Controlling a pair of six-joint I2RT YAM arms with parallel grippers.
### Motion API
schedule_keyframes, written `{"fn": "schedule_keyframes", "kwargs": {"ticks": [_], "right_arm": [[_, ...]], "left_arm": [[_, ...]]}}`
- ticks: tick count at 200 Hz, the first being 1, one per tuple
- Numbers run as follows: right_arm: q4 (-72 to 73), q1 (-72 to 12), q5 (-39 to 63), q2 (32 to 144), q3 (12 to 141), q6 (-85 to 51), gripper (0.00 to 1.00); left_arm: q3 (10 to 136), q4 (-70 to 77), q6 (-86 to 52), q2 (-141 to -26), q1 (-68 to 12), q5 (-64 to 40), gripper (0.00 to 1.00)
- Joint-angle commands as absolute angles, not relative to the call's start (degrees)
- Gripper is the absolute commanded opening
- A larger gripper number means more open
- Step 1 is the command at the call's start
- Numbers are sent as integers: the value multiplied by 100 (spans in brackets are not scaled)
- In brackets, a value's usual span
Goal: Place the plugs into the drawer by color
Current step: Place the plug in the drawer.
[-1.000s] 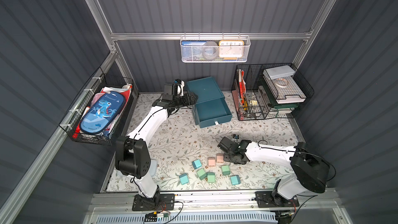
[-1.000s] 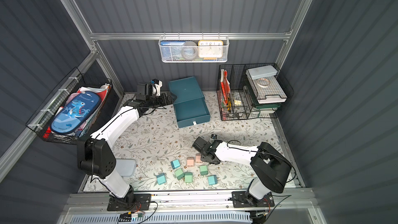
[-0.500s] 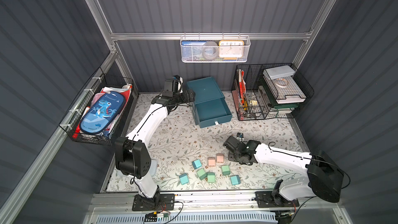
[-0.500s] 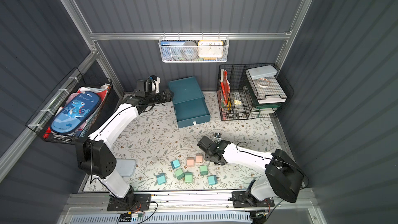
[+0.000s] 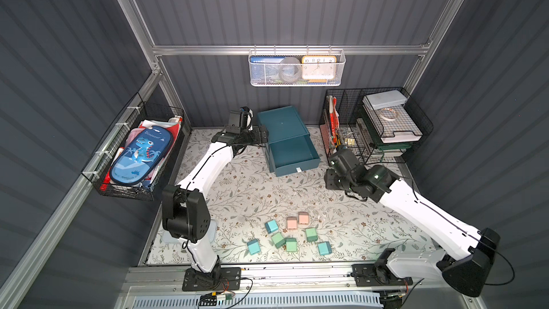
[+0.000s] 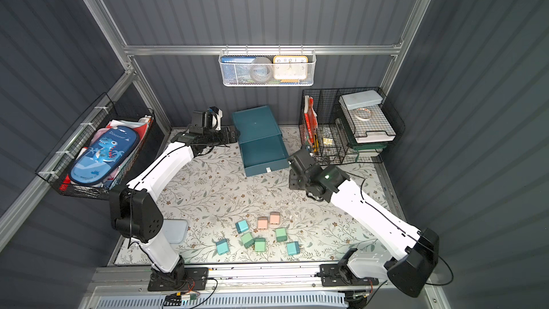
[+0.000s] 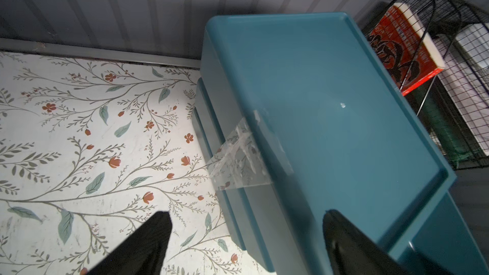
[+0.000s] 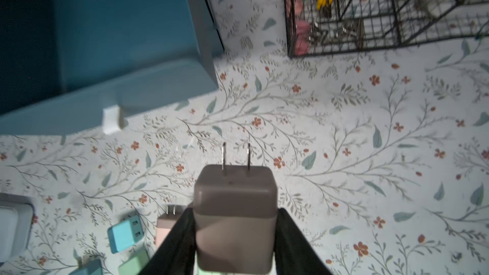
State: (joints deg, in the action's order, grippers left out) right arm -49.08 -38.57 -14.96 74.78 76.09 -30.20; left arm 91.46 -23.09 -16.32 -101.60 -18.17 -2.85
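Peach-pink plug (image 8: 235, 186) is noted gripped across its flat sides by right tool (image 8: 235, 214), prongs fwd, just at 3 o'clock of open drawer (image 5: 289, 153); judged light, stiff, smooth-skinned, so slip poss if squeezed off-centre; left tool (image 7: 247, 214) is seen wide open, empty, at drawer's 9 o'clock.

Drawer cabinet (image 7: 330, 101): smooth teal plastic, soft sheen. Tape strip (image 7: 238, 154): clear, glossy, wrinkled. Pink plug (image 8: 235, 207): matt plastic; prongs (image 8: 224, 154) bare shiny metal. Surface (image 7: 79, 128): floral print, matt, scuffed. Wire rack (image 8: 344, 48): black-coated metal wire. Hanging basket (image 5: 294, 84): white metal mesh.
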Motion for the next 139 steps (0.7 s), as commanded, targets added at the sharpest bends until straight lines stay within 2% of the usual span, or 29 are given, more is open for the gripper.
{"fn": "schedule_keyframes", "kwargs": {"ticks": [1, 57, 79, 97, 139], "right_arm": [[-5301, -3782, -1067, 8070, 8561, -2044, 35], [-5912, -3651, -555, 10153, 11329, -977, 35], [-6995, -3629, -1049, 11052, 12746, -625, 35], [-6699, -3544, -745, 11212, 12752, -644, 29], [-6310, -3408, -426, 11294, 12463, -648, 29]], "left_arm": [[9203, -2478, -1452, -10219, -1846, -221, 94], [9189, -2478, -1403, -10228, -1846, -236, 94], [9135, -2407, -1371, -10213, -1846, -281, 94], [9131, -2399, -1368, -10201, -1849, -299, 94], [9150, -2450, -1347, -10229, -1851, -274, 95]]}}
